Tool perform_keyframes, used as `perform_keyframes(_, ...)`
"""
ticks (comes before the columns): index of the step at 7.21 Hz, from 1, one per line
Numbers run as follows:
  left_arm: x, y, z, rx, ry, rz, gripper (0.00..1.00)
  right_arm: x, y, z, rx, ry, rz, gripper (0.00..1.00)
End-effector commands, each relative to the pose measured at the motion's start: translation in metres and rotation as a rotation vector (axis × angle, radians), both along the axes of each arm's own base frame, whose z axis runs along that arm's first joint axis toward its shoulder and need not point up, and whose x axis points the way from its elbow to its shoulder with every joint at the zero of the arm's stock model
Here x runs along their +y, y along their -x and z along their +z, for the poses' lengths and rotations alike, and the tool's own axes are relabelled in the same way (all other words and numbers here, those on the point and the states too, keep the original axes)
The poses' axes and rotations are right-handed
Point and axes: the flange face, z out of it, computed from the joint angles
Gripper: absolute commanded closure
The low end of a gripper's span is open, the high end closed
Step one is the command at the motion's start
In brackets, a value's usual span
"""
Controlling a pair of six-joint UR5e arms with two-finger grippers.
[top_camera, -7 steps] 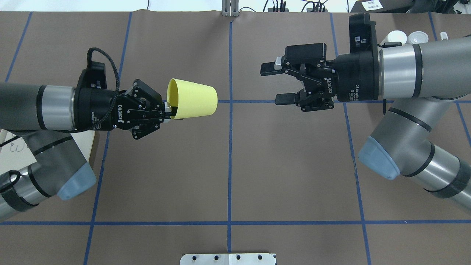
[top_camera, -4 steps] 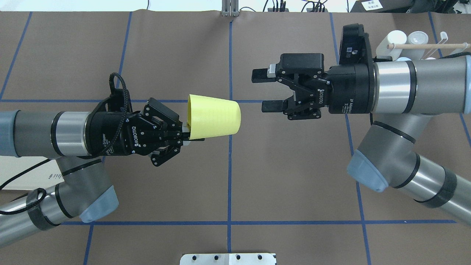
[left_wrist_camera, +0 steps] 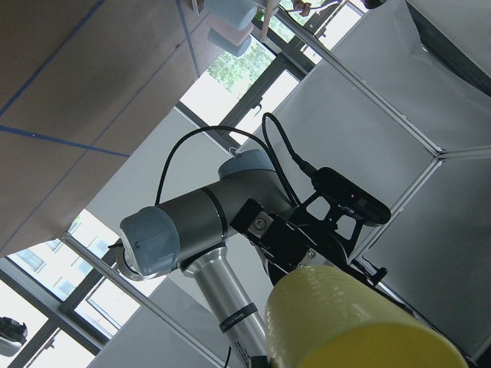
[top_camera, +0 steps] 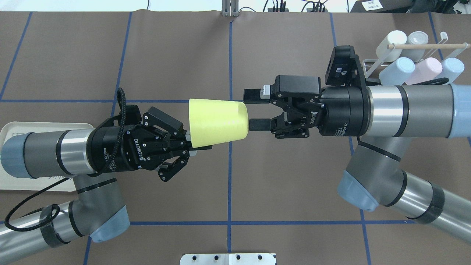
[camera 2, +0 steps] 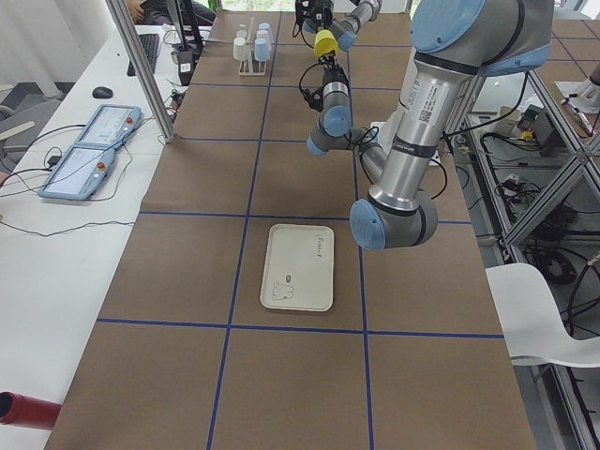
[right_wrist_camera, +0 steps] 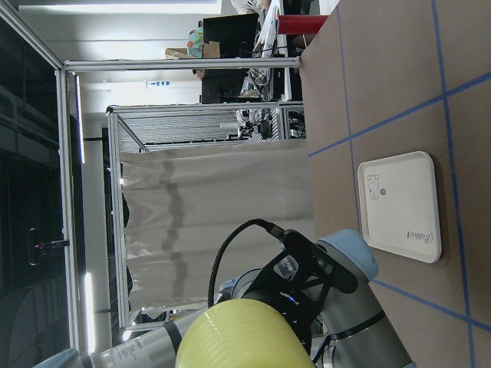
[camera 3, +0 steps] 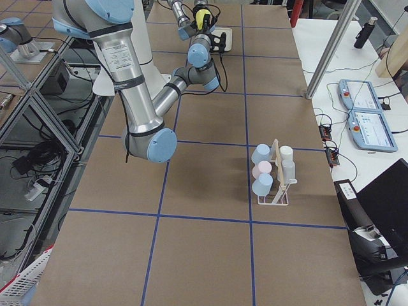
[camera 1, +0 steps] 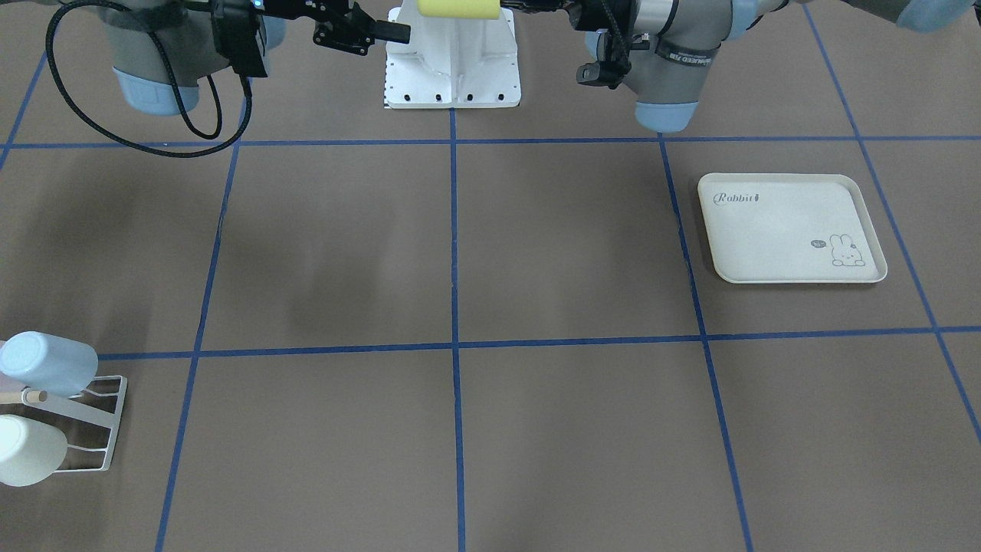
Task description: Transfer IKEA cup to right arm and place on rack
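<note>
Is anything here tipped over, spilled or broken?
Nothing stands out. The yellow cup lies sideways in mid-air only because the left gripper holds its rim, facing the open right gripper. On the rack, cups sit slanted. No spill or damage shows.

Above the table's point(camera 1: 567, 245) middle, the sideways yellow cup point(top_camera: 217, 123) fills the gap between the grippers: the left gripper point(top_camera: 190, 141) pinches its rim, and the right gripper point(top_camera: 254, 109) has its fingers spread just at its base. Five pastel cups point(top_camera: 423, 70) crowd the rack point(top_camera: 371, 66) at the far right. Bare tabletop lies between the rack and the tray point(camera 1: 789, 230), which sits below the left arm.
</note>
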Motion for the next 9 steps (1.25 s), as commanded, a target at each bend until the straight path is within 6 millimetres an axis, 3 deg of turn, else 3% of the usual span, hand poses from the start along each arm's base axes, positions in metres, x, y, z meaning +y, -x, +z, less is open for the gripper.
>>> perform_keyframes(1, 0.003, 0.0, -0.004, 0.03, -0.001, 0.0, 1.0, 0.018, 0.01, -0.002, -0.083, 0.021, -0.024, 0.02)
perform_keyframes(5, 0.015, -0.01, -0.01, 0.067, 0.012, 0.022, 1.0, 0.02, 0.014, -0.005, -0.119, 0.045, -0.004, 0.02)
perform_keyframes(9, 0.016, -0.013, -0.007, 0.063, 0.012, 0.022, 1.0, 0.02, 0.015, -0.006, -0.126, 0.051, 0.003, 0.04)
